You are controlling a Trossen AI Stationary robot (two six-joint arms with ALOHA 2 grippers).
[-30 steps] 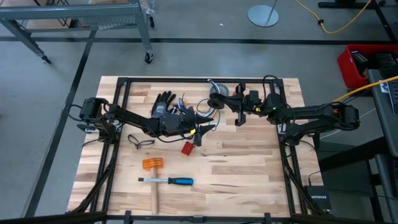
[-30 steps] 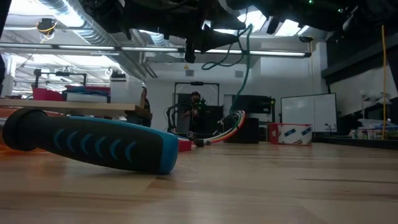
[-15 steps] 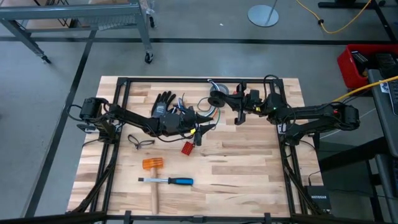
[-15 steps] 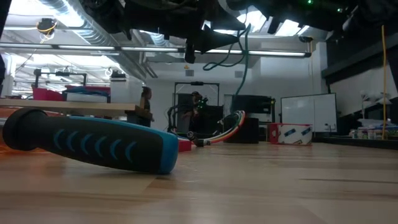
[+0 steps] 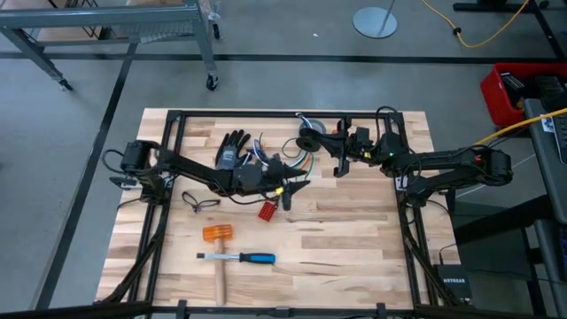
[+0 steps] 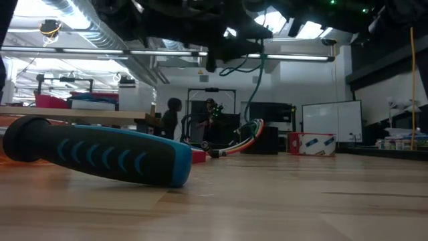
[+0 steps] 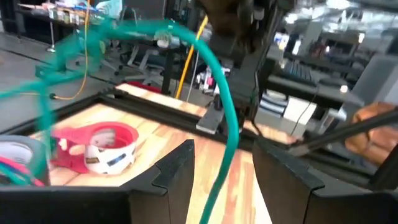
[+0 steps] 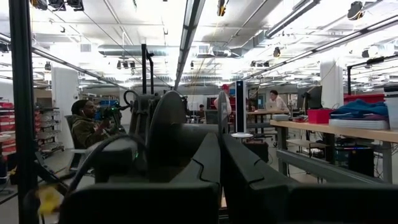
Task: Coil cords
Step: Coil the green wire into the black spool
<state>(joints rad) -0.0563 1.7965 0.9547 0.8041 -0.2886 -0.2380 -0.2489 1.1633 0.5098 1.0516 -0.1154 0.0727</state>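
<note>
Left end effector [image 5: 285,197] sits over the middle of the worktop [image 5: 354,248] with its jaws spread and nothing clamped; in my left wrist view a green strand [image 7: 224,112] of the cords [image 5: 297,159] arcs across and drops through the gap between the two fingers [image 7: 177,168]. Right end effector [image 5: 337,164] hangs toward the far edge, jaws shut tight; whether they pinch any strand I cannot make out. The bundle lies between the two arms, beside the black glove [image 5: 233,146] and near the grey tape roll [image 5: 310,139].

My worry: if I close the left jaws now, the green strand may slip out sideways, since it is loose and springy. Pulling either arm away could also drag the bundle across the red tape ring [image 7: 102,146] or snag it on the roll, undoing any loop already formed.
</note>
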